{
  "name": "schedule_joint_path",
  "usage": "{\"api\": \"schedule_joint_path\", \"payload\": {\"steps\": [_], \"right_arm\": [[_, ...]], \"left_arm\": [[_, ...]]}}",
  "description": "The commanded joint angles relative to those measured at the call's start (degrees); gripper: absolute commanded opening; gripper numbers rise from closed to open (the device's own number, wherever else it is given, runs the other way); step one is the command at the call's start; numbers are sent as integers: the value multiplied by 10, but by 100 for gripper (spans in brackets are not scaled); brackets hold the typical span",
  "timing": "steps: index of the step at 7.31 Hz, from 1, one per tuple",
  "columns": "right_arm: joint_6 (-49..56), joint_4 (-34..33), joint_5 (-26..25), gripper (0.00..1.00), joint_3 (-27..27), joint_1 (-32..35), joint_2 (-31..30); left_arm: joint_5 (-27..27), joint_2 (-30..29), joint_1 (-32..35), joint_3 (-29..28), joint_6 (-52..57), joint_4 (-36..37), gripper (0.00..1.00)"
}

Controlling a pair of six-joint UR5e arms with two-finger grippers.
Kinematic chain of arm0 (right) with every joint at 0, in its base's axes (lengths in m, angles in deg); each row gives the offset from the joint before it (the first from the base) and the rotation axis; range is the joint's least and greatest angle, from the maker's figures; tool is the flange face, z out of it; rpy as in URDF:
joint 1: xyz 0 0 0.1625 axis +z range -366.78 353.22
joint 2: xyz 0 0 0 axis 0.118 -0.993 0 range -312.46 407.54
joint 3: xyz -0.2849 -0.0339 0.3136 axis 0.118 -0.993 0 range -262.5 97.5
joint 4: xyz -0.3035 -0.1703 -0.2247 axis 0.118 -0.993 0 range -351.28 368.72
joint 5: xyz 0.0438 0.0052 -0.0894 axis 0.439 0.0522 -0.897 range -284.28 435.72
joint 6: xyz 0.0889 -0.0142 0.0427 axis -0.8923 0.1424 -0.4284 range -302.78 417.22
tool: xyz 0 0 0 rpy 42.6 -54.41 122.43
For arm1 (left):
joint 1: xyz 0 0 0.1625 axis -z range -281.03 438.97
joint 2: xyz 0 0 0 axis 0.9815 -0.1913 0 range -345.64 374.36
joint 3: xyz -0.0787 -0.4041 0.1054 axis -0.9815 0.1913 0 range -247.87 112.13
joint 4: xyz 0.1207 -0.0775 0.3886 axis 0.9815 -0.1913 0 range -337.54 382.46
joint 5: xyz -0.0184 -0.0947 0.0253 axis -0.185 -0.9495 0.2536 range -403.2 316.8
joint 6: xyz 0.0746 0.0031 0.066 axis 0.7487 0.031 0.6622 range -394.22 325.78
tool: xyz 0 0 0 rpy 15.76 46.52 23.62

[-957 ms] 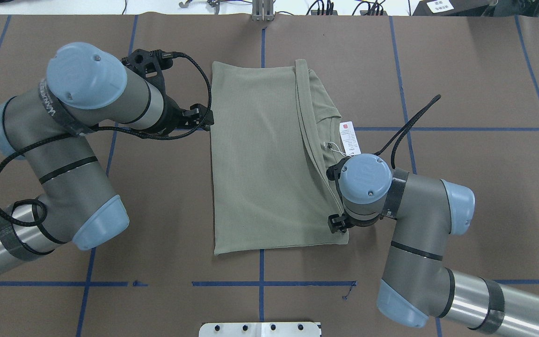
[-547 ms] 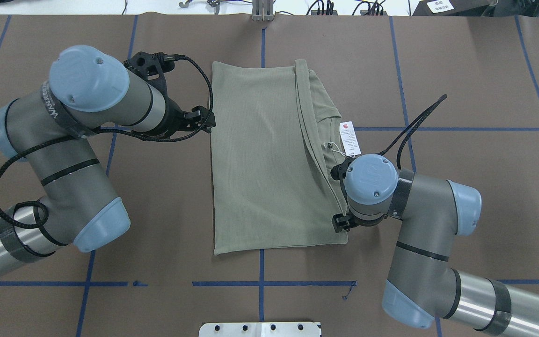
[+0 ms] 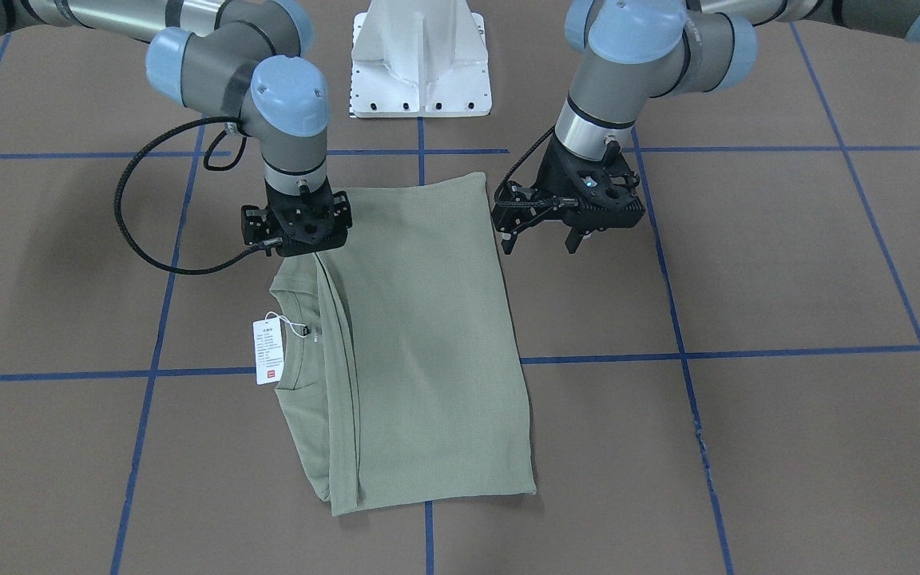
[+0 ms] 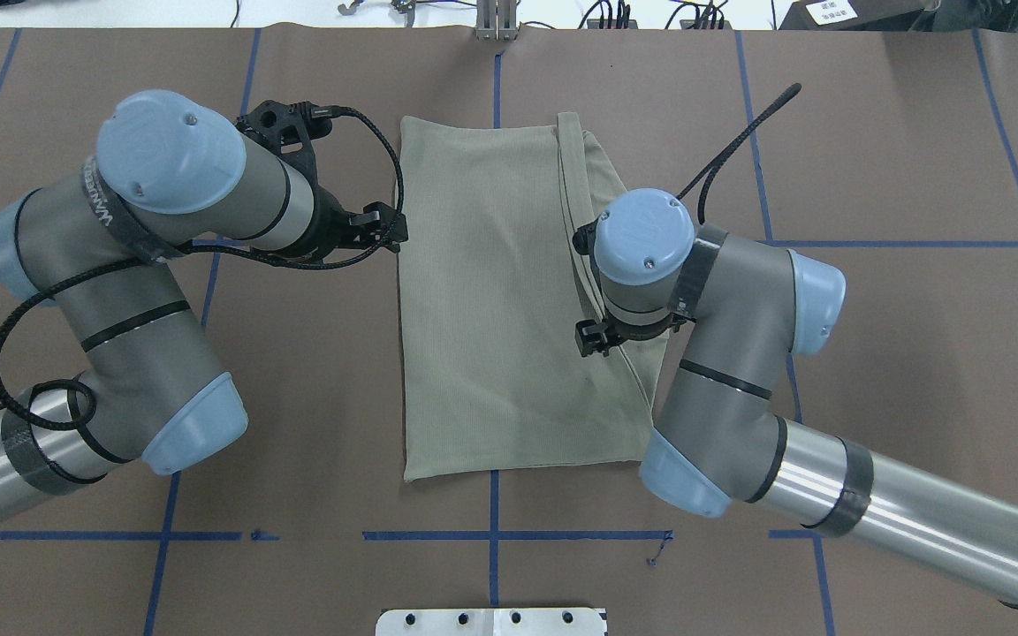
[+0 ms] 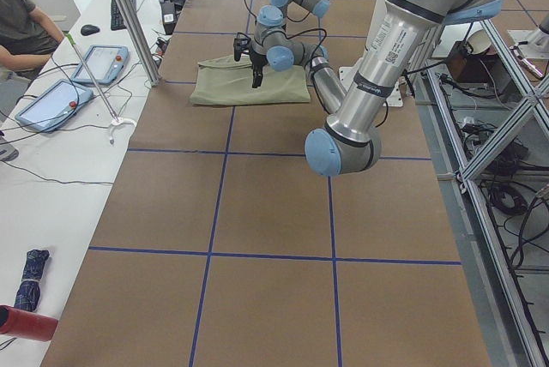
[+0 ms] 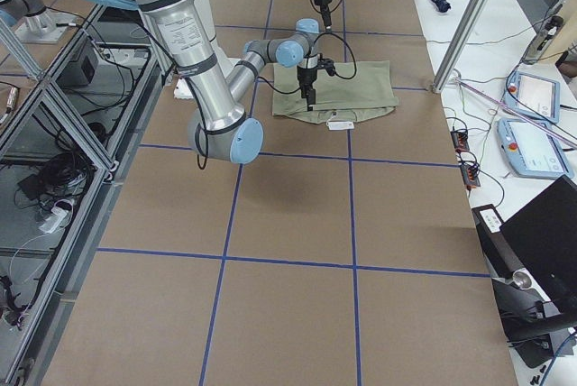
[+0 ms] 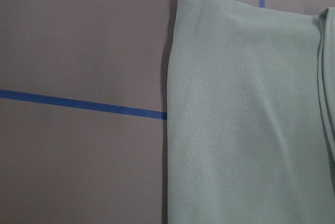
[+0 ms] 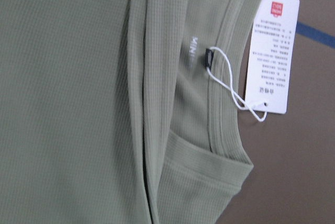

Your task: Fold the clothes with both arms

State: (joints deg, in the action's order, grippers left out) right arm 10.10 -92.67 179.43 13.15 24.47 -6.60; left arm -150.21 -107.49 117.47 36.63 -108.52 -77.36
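Note:
The pale sage-green shirt (image 4: 482, 291) lies flat on the brown table, folded lengthwise, with the fold line running along its right side. It also shows in the front view (image 3: 420, 343). Its collar and white hang tag (image 3: 268, 351) show there and in the right wrist view (image 8: 272, 62); in the overhead view my right wrist hides the tag. My left gripper (image 3: 538, 239) hovers open and empty just beside the shirt's left edge (image 4: 385, 225). My right gripper (image 3: 296, 231) hangs over the fold near the collar (image 4: 593, 340), empty; its fingers are hidden, so I cannot tell whether it is open or closed.
The white bolted pedestal (image 3: 420, 60) stands at the robot's side of the table. Blue tape lines (image 4: 491, 534) cross the brown cover. An operator (image 5: 21, 33), tablets (image 5: 99, 63) and a metal post (image 5: 129, 15) are at the far table edge.
My right arm has swung from the shirt's near right corner up and inward over the fold and collar, now covering the tag. My left arm has barely moved. The shirt lies as before.

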Motion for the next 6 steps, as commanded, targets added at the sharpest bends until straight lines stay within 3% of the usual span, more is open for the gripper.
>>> {"api": "schedule_joint_path", "payload": {"steps": [1,3,6], "right_arm": [[26,3,0,100,-78,18,47],[31,44,-1,100,-114,19,47],[34,44,7,100,-116,28,43]], "left_arm": [[0,0,1,-4,1,-4,100],[0,5,3,-4,1,-11,100],[0,7,5,-7,1,-28,100]]}}
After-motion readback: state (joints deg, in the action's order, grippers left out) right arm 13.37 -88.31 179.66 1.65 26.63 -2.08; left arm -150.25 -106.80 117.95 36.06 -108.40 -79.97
